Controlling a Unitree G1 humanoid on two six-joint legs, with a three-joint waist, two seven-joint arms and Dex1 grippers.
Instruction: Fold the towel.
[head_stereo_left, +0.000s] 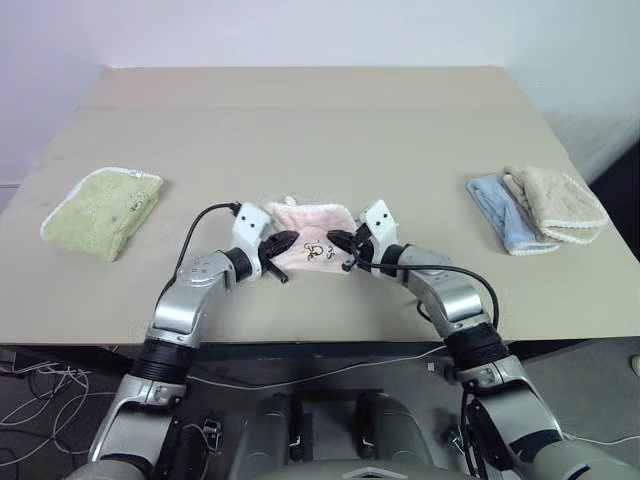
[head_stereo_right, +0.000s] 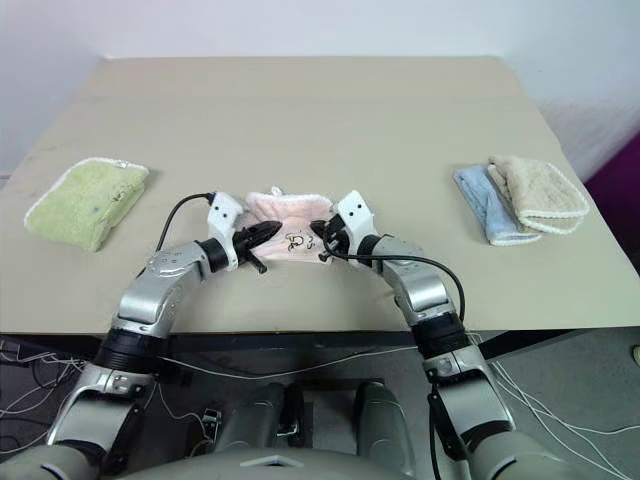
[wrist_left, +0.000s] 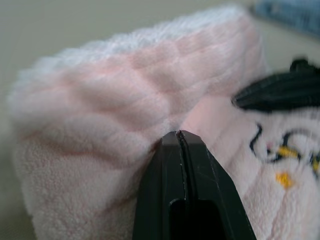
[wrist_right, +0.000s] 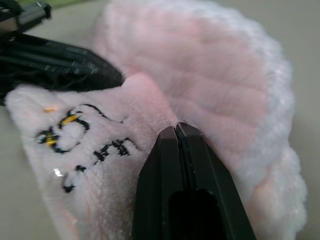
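The pale pink towel (head_stereo_left: 312, 222) lies bunched near the table's front edge, its white-edged fold raised behind and its cartoon print (head_stereo_left: 318, 250) facing up at the front. My left gripper (head_stereo_left: 290, 241) is shut, its tips pinching the towel's left side at a crease (wrist_left: 178, 134). My right gripper (head_stereo_left: 335, 239) is shut on the towel's right side, tips buried in the pink pile (wrist_right: 176, 128). The two grippers point toward each other, a short span of towel between them. The right gripper's black finger (wrist_left: 280, 92) rests on the printed part.
A folded light green towel (head_stereo_left: 103, 212) lies at the table's left. Light blue (head_stereo_left: 497, 214) and beige (head_stereo_left: 556, 205) cloths lie together at the right. The table's front edge (head_stereo_left: 300, 338) runs just under my forearms. Black cables loop off both wrists.
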